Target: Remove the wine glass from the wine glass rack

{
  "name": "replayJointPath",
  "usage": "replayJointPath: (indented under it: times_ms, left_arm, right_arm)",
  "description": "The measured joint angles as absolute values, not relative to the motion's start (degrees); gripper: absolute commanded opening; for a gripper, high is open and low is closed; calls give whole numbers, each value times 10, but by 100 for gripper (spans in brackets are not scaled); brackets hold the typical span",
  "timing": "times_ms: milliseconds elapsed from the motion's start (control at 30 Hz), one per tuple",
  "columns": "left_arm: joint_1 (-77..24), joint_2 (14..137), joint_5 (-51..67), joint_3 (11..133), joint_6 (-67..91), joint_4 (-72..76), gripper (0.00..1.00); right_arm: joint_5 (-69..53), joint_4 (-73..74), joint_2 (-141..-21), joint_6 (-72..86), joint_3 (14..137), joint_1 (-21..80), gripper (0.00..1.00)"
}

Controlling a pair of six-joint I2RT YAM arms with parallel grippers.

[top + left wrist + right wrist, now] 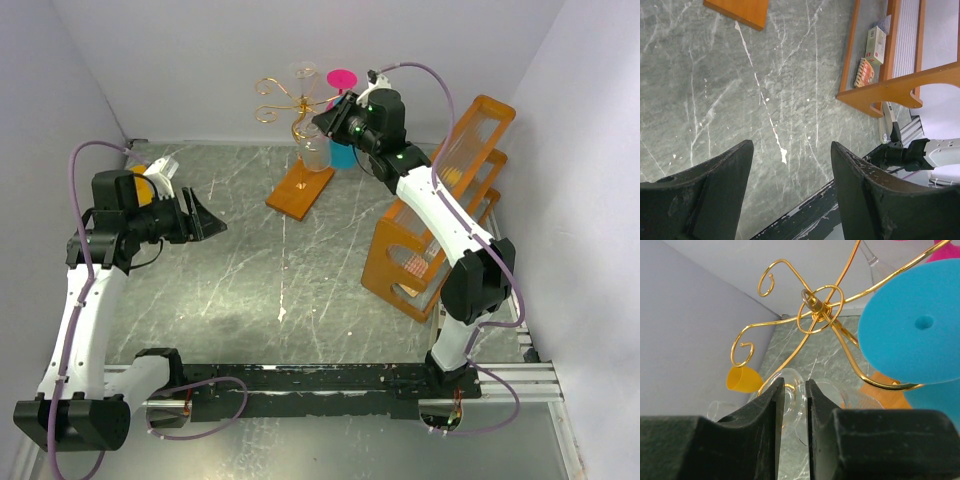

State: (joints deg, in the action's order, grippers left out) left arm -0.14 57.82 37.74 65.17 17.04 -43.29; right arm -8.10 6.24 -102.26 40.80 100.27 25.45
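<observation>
Hanging from the wine glass rack (300,190) at 12 o'clock, wine glass (316,152) pinched at its stem by the narrowed right gripper (795,389), left gripper (791,147) held wide apart, empty, at 9 o'clock

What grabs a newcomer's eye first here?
The gold wine glass rack at the table's far edge, with the right gripper pinched on a clear wine glass. Then the big orange frame on the right, and the left gripper open above the table's left side.
</observation>
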Motion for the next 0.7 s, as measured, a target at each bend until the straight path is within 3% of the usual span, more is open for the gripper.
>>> replayJointPath:
  times_ms: [100,700]
  left_arm:
    - [-1,578,377,655,169,-435,73]
    - [-2,578,373,662,167,-444,73]
  right_arm:
    - [-77,67,-1023,417,1003,255,0]
    - [-73,78,-1022,491,1007,253,0]
